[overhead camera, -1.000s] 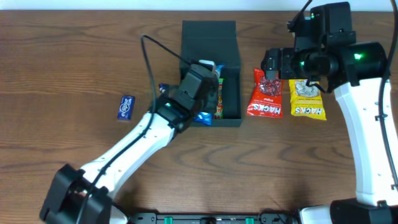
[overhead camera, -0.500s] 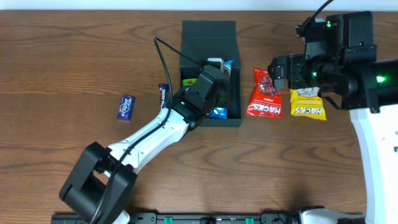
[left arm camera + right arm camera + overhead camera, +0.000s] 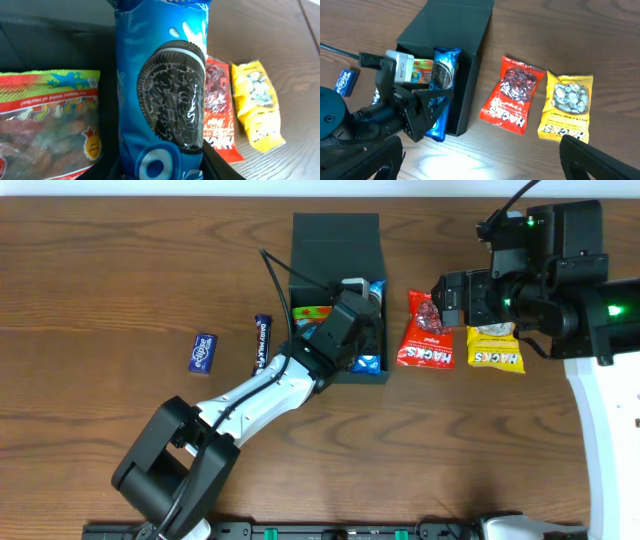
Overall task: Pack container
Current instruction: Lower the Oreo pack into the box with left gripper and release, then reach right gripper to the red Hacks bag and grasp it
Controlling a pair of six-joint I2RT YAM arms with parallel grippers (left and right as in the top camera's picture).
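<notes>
Left gripper (image 3: 360, 325) is clamped on a cookie pack (image 3: 165, 100), held in the right side of the open container (image 3: 335, 235) beside a gummy bag (image 3: 47, 120). Right gripper (image 3: 447, 298) is held right of the container, fingers apart. Red pack (image 3: 427, 332) and yellow pack (image 3: 494, 345) are laid right of the container, blue bar (image 3: 262, 340) and blue packet (image 3: 203, 352) left of it.

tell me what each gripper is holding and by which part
Left gripper: the glossy blue Oreo cookie packet, pinched around its middle. Right gripper: open, holding nothing.
</notes>
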